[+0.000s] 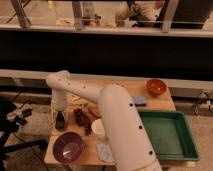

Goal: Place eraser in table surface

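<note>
Camera view: gripper (60,119) over table surface (165,104), seemingly.

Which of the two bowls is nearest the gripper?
The purple bowl, just below the gripper at the table's left edge; the orange bowl sits far right.

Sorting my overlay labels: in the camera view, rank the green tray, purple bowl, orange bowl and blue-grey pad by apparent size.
1. Green tray
2. Purple bowl, though nearer the camera
3. Orange bowl
4. Blue-grey pad

The gripper is at the table's left edge, above the purple bowl.
</note>
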Controlling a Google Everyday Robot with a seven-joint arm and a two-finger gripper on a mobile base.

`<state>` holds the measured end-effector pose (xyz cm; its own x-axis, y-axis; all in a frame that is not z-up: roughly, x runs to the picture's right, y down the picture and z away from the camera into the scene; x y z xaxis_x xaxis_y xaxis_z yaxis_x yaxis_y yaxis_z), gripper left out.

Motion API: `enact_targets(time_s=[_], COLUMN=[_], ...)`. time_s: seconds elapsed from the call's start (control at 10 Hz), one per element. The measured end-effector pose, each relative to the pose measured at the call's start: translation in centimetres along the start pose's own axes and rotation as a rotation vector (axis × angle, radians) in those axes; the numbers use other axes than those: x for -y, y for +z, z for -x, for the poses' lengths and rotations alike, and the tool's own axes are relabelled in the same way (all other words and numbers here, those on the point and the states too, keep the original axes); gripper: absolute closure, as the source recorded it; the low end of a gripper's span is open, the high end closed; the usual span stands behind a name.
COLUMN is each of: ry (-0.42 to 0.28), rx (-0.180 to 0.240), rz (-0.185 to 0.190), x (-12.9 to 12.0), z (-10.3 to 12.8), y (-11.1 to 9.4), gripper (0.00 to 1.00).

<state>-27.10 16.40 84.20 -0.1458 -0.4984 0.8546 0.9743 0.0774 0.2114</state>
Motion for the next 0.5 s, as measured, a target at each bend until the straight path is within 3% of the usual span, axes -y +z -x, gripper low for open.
enact_targets(time_s=[0.4,0.5], ry=[0.011,0.014], rx=[-0.074,-0.103], rz=[-0.054,-0.071], x=[0.1,0.2], z=[0.4,0.7], y=[-4.3,-6.3], gripper=[0.68,0.77])
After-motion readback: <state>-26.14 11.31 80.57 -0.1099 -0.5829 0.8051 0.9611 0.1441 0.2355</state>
